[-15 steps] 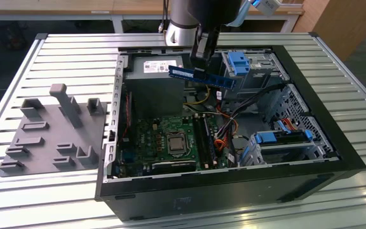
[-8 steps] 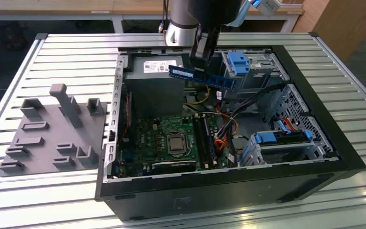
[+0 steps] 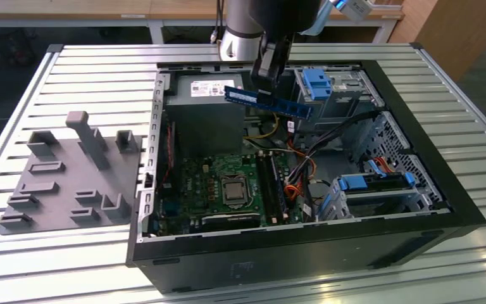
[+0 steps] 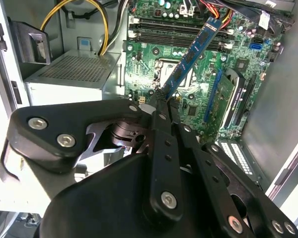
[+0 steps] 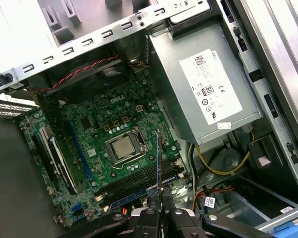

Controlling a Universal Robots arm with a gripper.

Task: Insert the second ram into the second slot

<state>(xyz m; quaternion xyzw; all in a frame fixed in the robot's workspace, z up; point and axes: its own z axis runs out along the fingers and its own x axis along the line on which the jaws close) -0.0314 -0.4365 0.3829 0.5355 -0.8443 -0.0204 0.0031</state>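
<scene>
While hanging over the slatted bench [image 3: 83,63], hovers high above the open tower case [image 3: 311,253], laid on its side. Off to one side beneath the claw [image 3: 262,87], grey power supply [image 5: 208,89]; straight below, green motherboard [image 5: 104,129]. Pinched shut on the second ram [image 3: 290,106], gripped near its middle. Blue stick jutting out sideways, up in the air, touching nothing, well above the board. Down past the claw tips in both wrist views, dark memory slots [image 4: 159,33] beside the processor socket [image 5: 121,148].

Danger from here, by the look of it: gripped only near its middle, so could pivot in the claw under a push and go in crooked. Could also land in the wrong slot, with neighbours packed so tight, or snag the loose orange cables [image 3: 292,187] near them.

Hard to make out: slot latches, open or closed, can't tell. No telling a filled slot from an empty one either. Notch and contact edge of the stick not readable. Arm cut off above the claw in the exterior view.
</scene>
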